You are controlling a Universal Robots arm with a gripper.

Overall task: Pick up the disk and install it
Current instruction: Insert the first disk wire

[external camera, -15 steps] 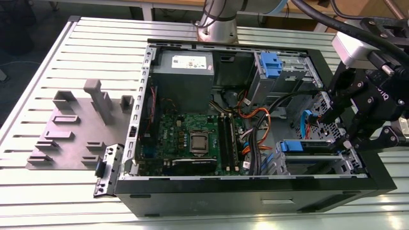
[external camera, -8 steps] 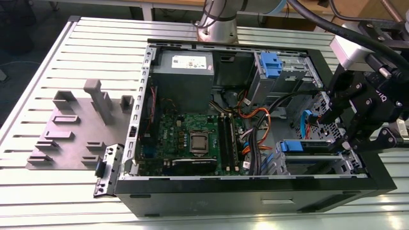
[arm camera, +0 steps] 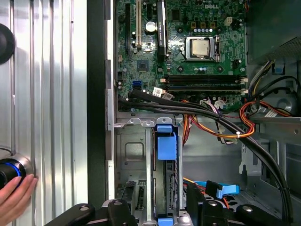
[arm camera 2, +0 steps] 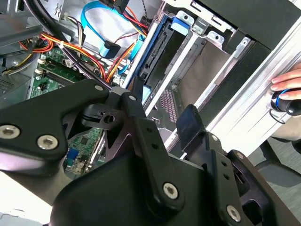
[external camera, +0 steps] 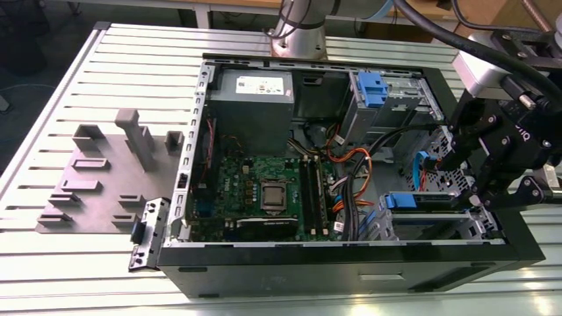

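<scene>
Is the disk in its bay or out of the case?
In: the disk sits inside the drive cage, blue front edge showing. Fully seated: cannot tell.

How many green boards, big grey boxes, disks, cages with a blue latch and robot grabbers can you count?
Green circuit board: 1
Grey power supply: 1
Disk: 1, in the bay near the gripper
Cage with a blue latch: 1
Gripper: 1
Total: 5
</scene>
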